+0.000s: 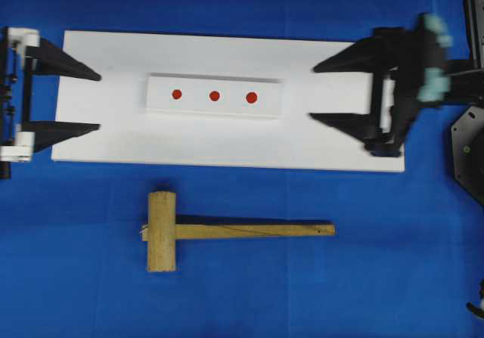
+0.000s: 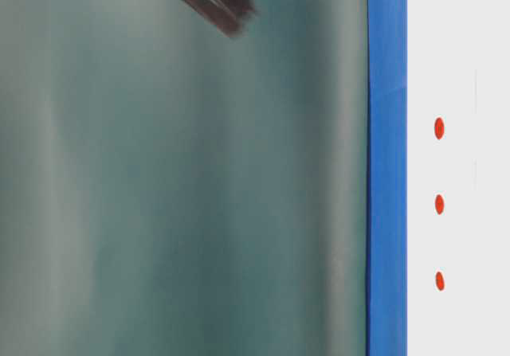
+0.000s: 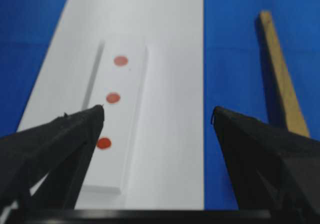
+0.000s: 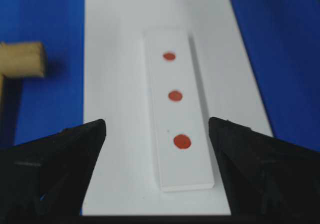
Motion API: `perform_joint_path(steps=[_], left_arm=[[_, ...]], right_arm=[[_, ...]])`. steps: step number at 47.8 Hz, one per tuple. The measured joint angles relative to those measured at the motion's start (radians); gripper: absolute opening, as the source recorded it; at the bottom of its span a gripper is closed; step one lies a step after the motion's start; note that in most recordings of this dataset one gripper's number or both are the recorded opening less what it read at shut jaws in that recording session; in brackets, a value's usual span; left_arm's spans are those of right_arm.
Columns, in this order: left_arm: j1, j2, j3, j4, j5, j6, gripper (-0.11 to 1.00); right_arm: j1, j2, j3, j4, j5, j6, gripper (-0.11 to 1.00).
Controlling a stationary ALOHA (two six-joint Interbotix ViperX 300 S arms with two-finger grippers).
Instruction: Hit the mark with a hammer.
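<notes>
Both my left end effector [image 1: 99, 100] and right end effector [image 1: 312, 92] were wide and empty, so I needed to grab the hammer [image 1: 227, 231] by its handle first.

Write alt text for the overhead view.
A wooden hammer lies untouched on blue cloth below a white board whose raised strip bears three red dots. The open left end effector and right end effector face it, empty.

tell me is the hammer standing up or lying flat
Lying flat: the hammer rests on the blue cloth, handle level, beside the white board.
</notes>
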Motion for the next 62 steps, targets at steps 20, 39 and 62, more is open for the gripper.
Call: perform_joint_path(steps=[20, 39, 62], left_arm=[[-0.011, -0.253, 0.078, 0.000, 0.055, 0.048, 0.87], [-0.011, -0.428, 0.172, 0.000, 0.152, 0.049, 0.87], [-0.012, -0.472, 0.222, 0.000, 0.156, 0.049, 0.86]], right_arm=[[0.000, -0.387, 0.210, 0.000, 0.000, -0.049, 0.75], [0.002, -0.578, 0.397, 0.044, -0.046, -0.048, 0.75], [0.002, -0.581, 0.408, 0.055, -0.025, -0.052, 0.70]])
